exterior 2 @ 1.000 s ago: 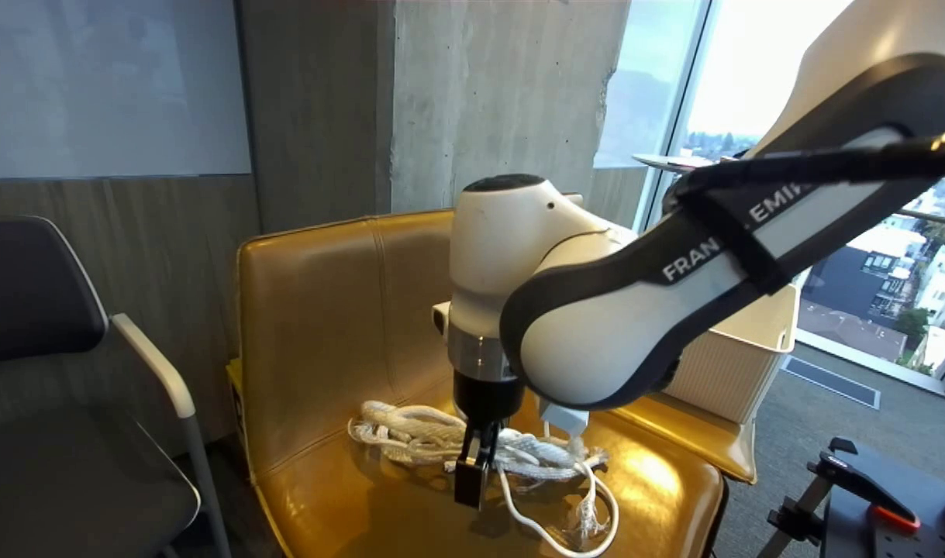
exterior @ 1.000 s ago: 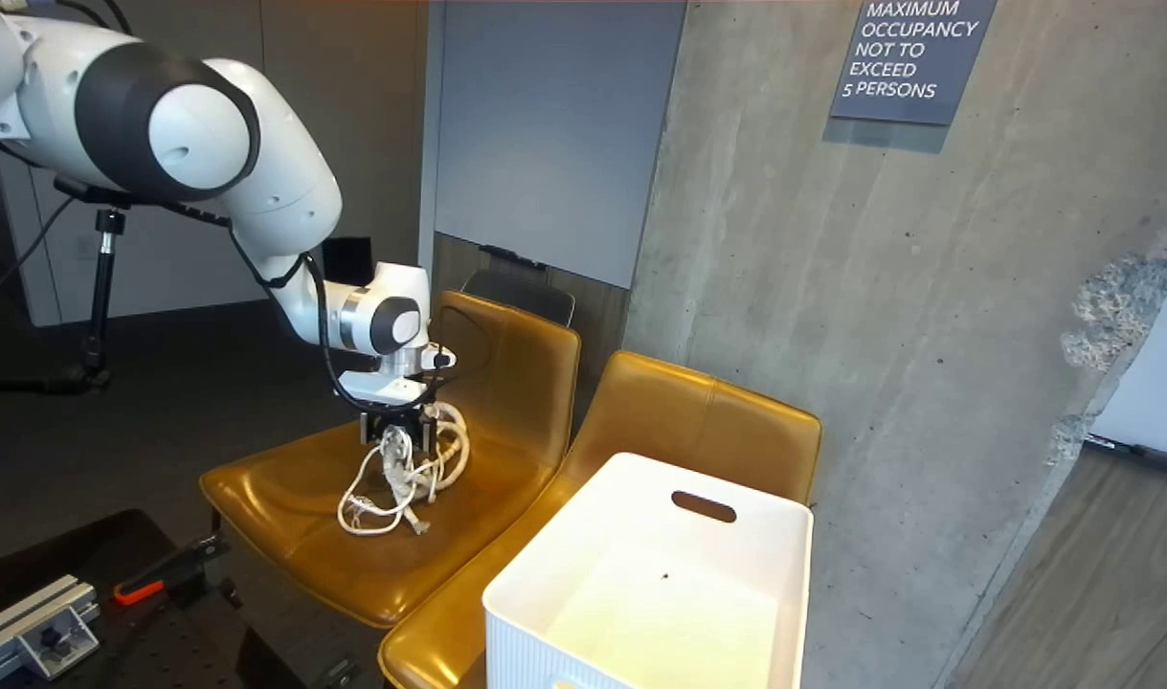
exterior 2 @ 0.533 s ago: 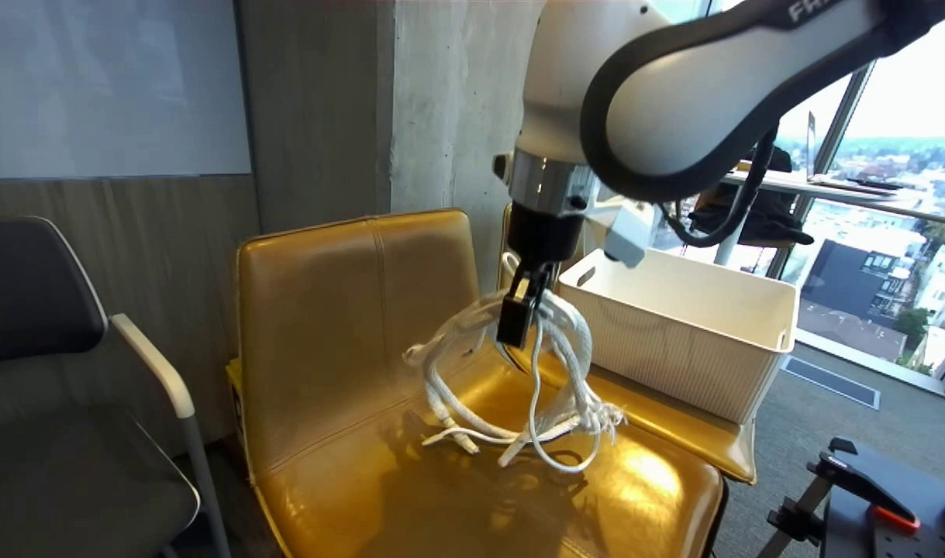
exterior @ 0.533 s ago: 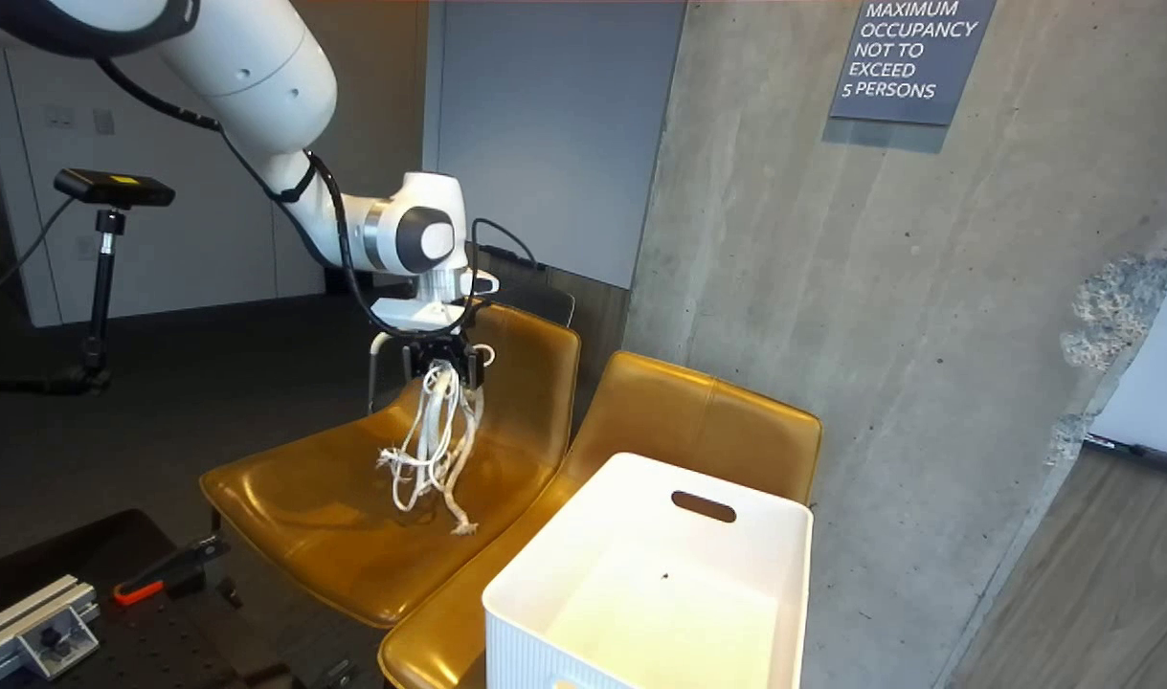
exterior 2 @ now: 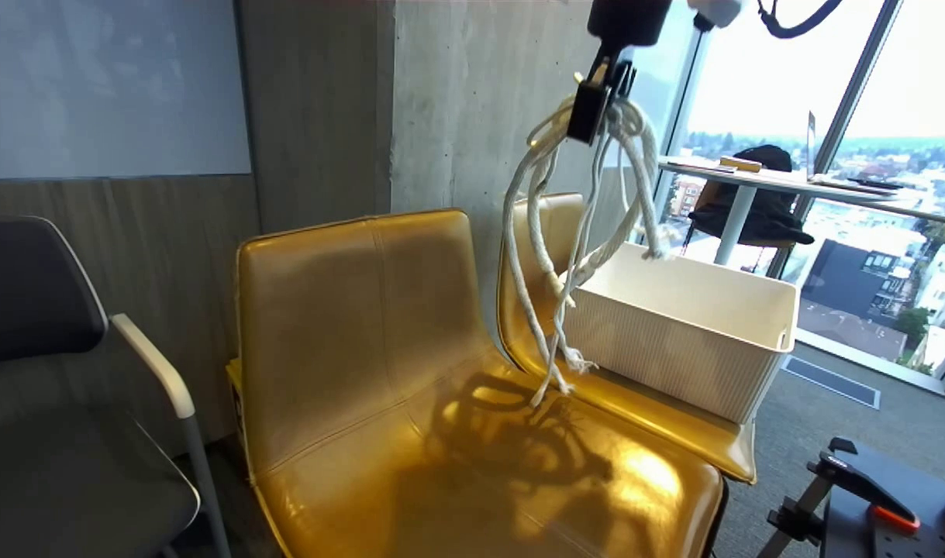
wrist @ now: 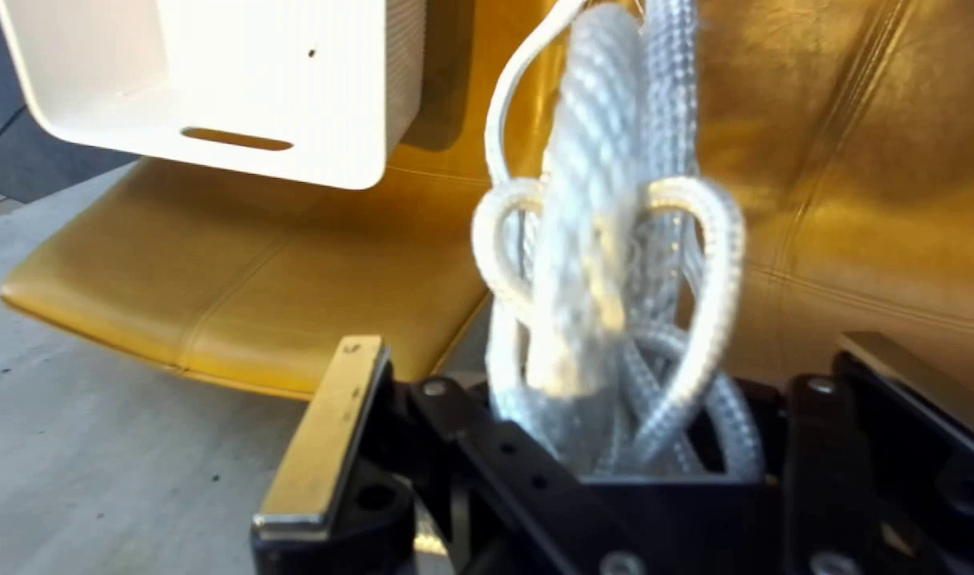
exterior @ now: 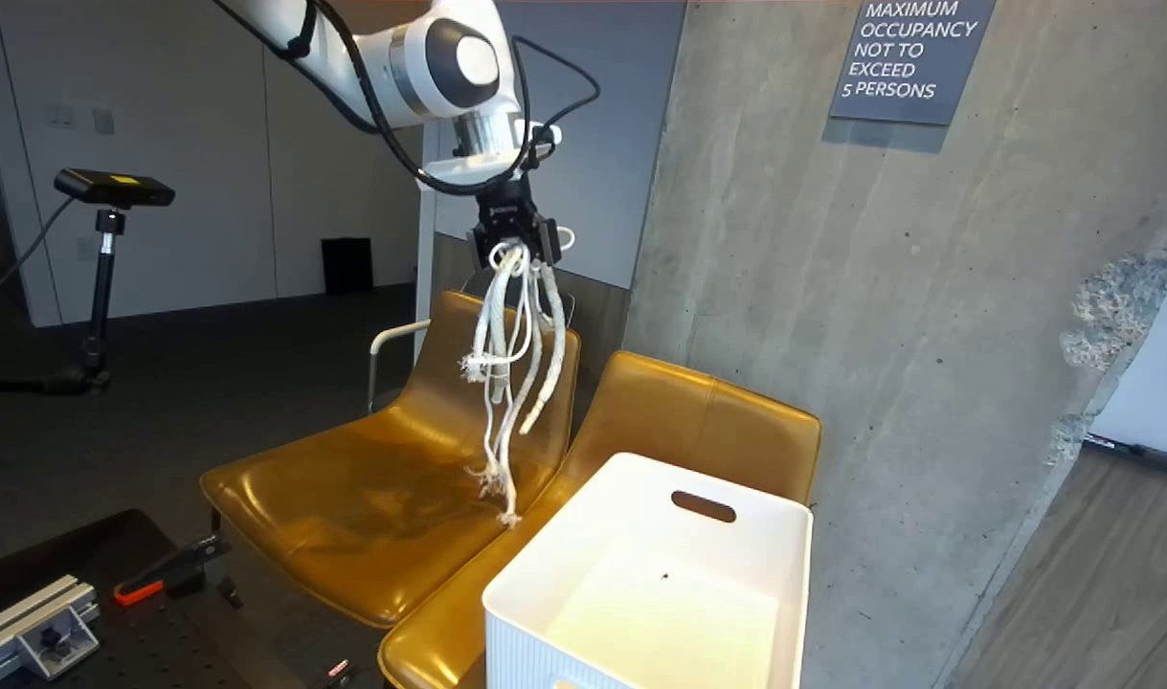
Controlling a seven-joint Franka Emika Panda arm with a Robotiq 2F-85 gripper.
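A tangled bundle of white rope (exterior: 497, 330) hangs in the air from my gripper (exterior: 516, 251), which is shut on it. In an exterior view the black gripper (exterior 2: 600, 116) appears near the top, with loops of rope (exterior 2: 594, 262) drooping on both sides and frayed ends lowest. Close up in the wrist view, thick and thin rope strands (wrist: 590, 200) bunch between the two fingers, reaching deep toward the palm; just where they are pinched is hidden. Below hangs the brown leather chair seat (exterior 2: 363, 457), with the rope's shadow on it.
A white ribbed bin (exterior: 660, 612) stands on the second brown chair (exterior: 698, 411), beside the first chair. A camera on a black stand (exterior: 114, 188) is at the left. A dark table holds an orange-handled clamp (exterior: 143, 586). A concrete wall (exterior: 928, 287) rises behind the chairs.
The gripper has risen from the chair seat and shifted toward the bin, lifting the rope off the seat. The rope has gone from lying in a heap to dangling free.
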